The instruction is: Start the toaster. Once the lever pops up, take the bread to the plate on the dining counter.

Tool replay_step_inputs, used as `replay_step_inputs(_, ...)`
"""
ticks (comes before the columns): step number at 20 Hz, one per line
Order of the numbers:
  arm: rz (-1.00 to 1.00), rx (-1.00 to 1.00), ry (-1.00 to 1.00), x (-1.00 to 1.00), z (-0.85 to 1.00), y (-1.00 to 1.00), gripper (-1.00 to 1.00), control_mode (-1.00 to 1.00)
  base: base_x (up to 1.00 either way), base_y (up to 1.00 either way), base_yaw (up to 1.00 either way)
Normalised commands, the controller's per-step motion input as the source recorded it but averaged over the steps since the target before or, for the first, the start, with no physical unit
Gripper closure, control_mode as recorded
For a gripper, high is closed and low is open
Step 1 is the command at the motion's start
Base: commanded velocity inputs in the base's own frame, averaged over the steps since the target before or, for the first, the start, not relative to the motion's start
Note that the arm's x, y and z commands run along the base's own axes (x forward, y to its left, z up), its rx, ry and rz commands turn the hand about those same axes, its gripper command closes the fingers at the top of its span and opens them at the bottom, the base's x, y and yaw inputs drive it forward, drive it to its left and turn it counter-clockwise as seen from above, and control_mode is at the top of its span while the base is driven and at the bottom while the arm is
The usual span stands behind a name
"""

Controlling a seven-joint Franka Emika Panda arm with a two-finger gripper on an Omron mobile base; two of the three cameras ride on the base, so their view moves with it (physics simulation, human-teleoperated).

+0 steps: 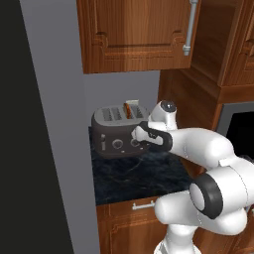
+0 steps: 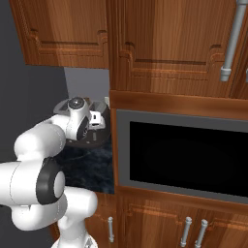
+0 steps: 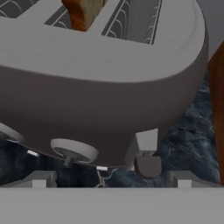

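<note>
The dark grey toaster (image 1: 119, 133) stands at the back of a small dark marble counter (image 1: 141, 176). A slice of bread (image 1: 130, 109) sticks up out of one of its middle slots. In the hand view the toaster's front wall (image 3: 100, 109) is very close, with the bread (image 3: 83, 13) at the top edge. My gripper (image 3: 111, 179) is open just in front of the toaster's lower front, fingertips (image 3: 39, 178) wide apart and holding nothing. The toaster's lever (image 3: 148, 164) lies between them, nearer the right tip. A round knob (image 3: 73, 150) sits to its left. The plate and dining counter are out of view.
A wooden side panel (image 1: 186, 109) rises close to the right of the toaster, and a grey wall (image 1: 54, 124) closes the left. Upper cabinets (image 1: 134, 34) hang above. A built-in oven with a black window (image 2: 186, 160) lies to the right. Drawers (image 1: 129, 218) sit under the counter.
</note>
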Motion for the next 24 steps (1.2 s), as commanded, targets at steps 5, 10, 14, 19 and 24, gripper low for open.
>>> replay_step_inputs(5, 0.0, 0.0, 0.0, 0.1, -0.01, 0.1, -1.0, -1.0, 0.0, 0.0, 0.0)
replay_step_inputs(10, 0.0, 0.0, 0.0, 0.05, -0.05, 0.11, -1.0, -1.0, 0.0, 0.0, 0.0)
replay_step_inputs(14, 0.0, 0.0, 0.0, 0.0, -0.07, 0.01, -1.0, -1.0, 0.0, 0.0, 0.0)
replay_step_inputs(19, 0.02, 0.0, 0.0, 0.0, -0.07, 0.0, -1.0, -1.0, 0.0, 0.0, 0.0)
replay_step_inputs(24, 0.02, 0.0, 0.0, 0.0, -0.09, 0.0, -1.0, -1.0, 0.0, 0.0, 0.0)
